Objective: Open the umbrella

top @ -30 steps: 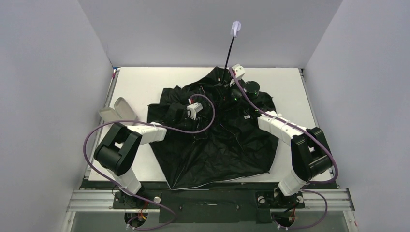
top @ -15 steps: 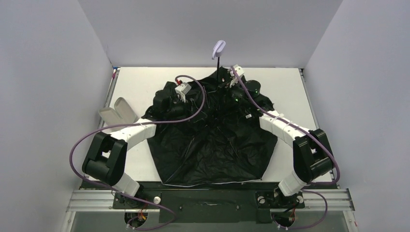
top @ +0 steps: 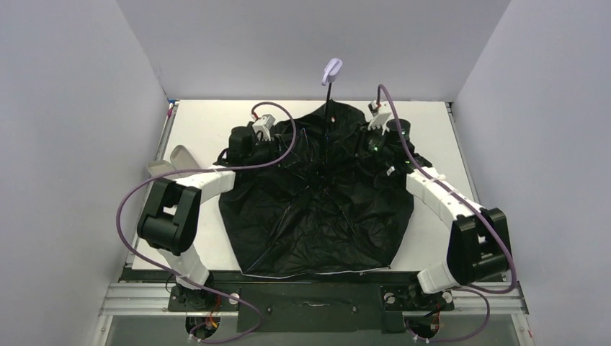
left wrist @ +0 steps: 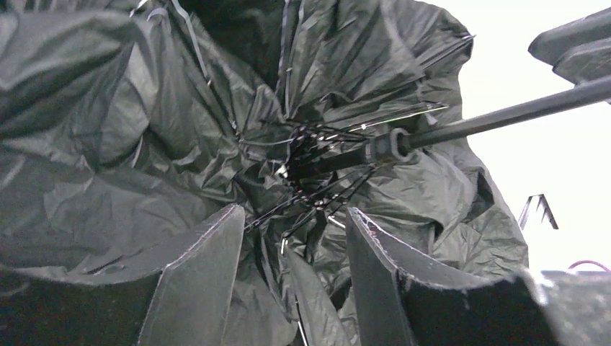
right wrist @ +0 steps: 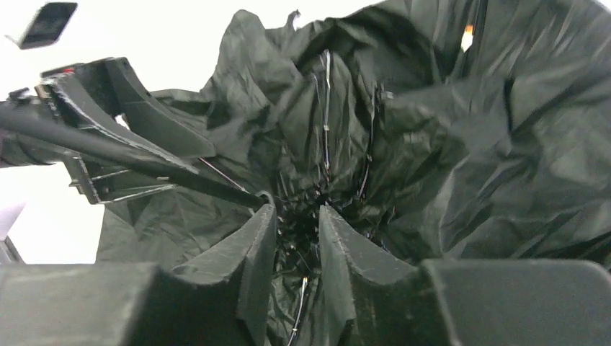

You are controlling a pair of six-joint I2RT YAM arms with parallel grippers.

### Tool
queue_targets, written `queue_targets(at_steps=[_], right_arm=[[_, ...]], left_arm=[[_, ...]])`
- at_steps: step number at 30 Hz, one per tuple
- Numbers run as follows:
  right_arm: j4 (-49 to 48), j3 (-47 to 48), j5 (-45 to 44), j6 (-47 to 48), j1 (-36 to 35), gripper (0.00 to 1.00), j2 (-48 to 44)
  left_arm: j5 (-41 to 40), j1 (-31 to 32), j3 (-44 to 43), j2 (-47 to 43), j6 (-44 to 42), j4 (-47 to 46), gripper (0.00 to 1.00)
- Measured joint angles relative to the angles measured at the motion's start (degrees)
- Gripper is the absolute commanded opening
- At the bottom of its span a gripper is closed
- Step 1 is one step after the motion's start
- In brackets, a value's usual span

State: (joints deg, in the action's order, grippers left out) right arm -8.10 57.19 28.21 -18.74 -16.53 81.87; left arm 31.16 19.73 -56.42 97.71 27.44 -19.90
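Observation:
The umbrella lies spread on the table with its black inner side up. Its thin black shaft stands nearly upright, with the lilac handle at the top. My left gripper is over the canopy just left of the shaft, open, with crumpled fabric and a rib between its fingers. The shaft runs into the hub just ahead of it. Over the canopy right of the shaft, my right gripper points at the hub. Its fingers stand a narrow gap apart, gripping nothing.
A pale oblong capsule case lies at the left edge of the white table. Grey walls enclose the table on three sides. The canopy covers most of the middle, and both arms' purple cables loop above it.
The shaft has swung from leaning right to nearly upright and the handle is lower. Both grippers opened; the right narrowed again and moved right, off the shaft. The left moved up and toward the far side. The canopy spread wider.

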Motion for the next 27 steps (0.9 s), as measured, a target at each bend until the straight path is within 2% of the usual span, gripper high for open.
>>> queue_targets(at_steps=[12, 18, 21, 27], right_arm=[[7.43, 2.14, -4.5, -3.98, 2.16, 0.25, 20.48], [11.72, 2.78, -7.34, -2.6, 6.25, 0.31, 22.58], [13.22, 2.78, -8.81, -2.86, 7.82, 0.42, 23.61], [16.61, 4.52, -10.19, -2.36, 8.63, 0.47, 23.78]], left_arm=[[-4.02, -0.2, -2.82, 9.86, 5.01, 6.82, 0.5], [-4.5, -1.81, -2.82, 11.1, 6.19, 7.91, 0.5], [-5.01, -2.56, -2.86, 11.74, 6.21, 8.63, 0.5], [-6.6, -4.02, -4.85, 13.53, 5.22, 12.66, 0.51]])
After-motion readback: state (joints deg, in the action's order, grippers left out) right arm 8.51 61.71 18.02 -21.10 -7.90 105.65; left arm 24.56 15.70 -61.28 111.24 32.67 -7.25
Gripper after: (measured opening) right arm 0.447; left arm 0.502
